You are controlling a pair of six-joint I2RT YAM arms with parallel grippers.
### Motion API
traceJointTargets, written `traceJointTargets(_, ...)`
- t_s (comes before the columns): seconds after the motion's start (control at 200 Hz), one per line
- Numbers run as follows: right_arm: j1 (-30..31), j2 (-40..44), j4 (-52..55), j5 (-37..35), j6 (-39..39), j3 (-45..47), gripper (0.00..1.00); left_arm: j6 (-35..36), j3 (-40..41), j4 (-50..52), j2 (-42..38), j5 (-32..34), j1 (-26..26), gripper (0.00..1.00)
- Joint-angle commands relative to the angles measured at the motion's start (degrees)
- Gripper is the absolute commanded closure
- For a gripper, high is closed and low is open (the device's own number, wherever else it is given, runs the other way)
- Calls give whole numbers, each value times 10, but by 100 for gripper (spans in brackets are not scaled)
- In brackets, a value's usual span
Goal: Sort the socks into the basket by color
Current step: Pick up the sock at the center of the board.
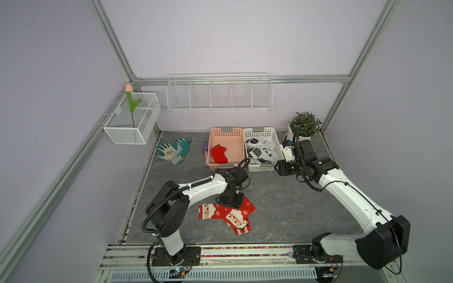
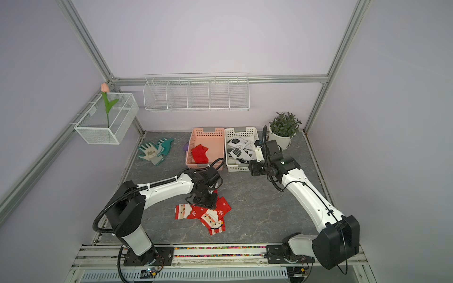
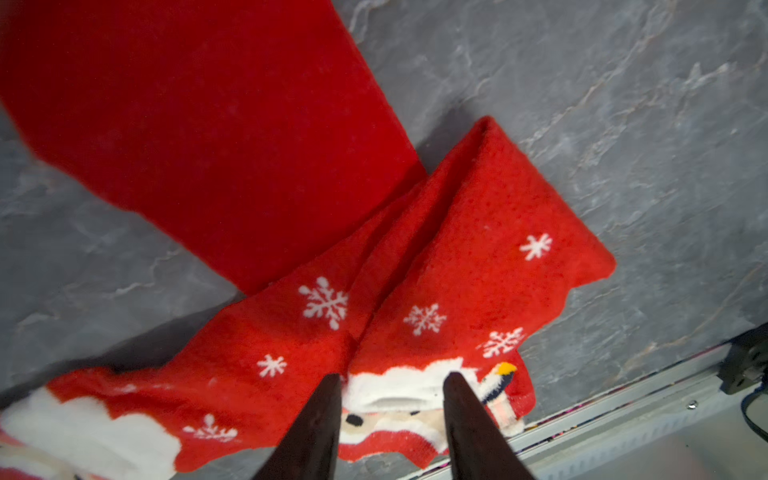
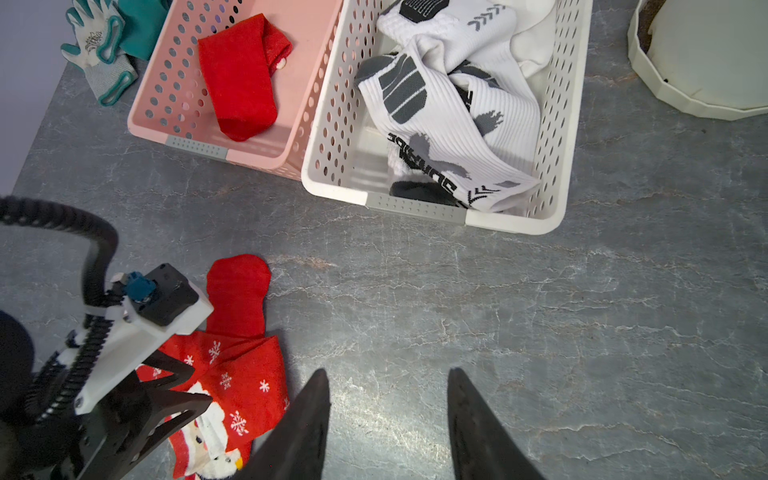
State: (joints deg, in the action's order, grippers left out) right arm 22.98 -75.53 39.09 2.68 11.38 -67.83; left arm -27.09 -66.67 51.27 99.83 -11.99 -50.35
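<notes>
Your left gripper [image 3: 392, 376] was down over the pile of red Santa socks [image 1: 228, 215] lying on the grey table [image 1: 294, 208], near the front edge. Its jaws stood apart, with the tips either side of one Santa's white hat trim. Honestly I couldn't tell from the wrist view whether they were touching the fabric or just above it. Your right gripper [image 4: 388, 370] hung over bare table in front of the baskets, jaws apart with nothing between them. At the back, the pink basket [image 1: 210, 147] had one red sock [image 1: 219, 153] in it. The white basket [image 1: 259, 167] right beside it held the bunched-up white socks with black prints [image 1: 261, 152]. The teal work gloves [image 1: 174, 150] sat on the table beside the pink one.
</notes>
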Motion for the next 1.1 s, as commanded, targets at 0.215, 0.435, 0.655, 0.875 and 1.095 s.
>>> traceJointTargets(0.215, 2, 12, 3, 9, -1, -4, 52, 13, -25, 7, 25, -18, -5, 56)
traceJointTargets(0.435, 2, 9, 4, 10, -1, -6, 51, 21, -32, 23, 27, -3, -5, 56)
traceJointTargets(0.655, 2, 9, 5, 11, -1, -9, 51, 14, -27, 17, 31, 2, -5, 56)
traceJointTargets(0.875, 2, 9, 8, 11, -2, -8, 51, 13, -25, 15, 29, 9, -5, 55)
traceJointTargets(1.095, 1, 13, 11, 10, -2, -9, 51, 14, -23, 10, 40, 4, -4, 54)
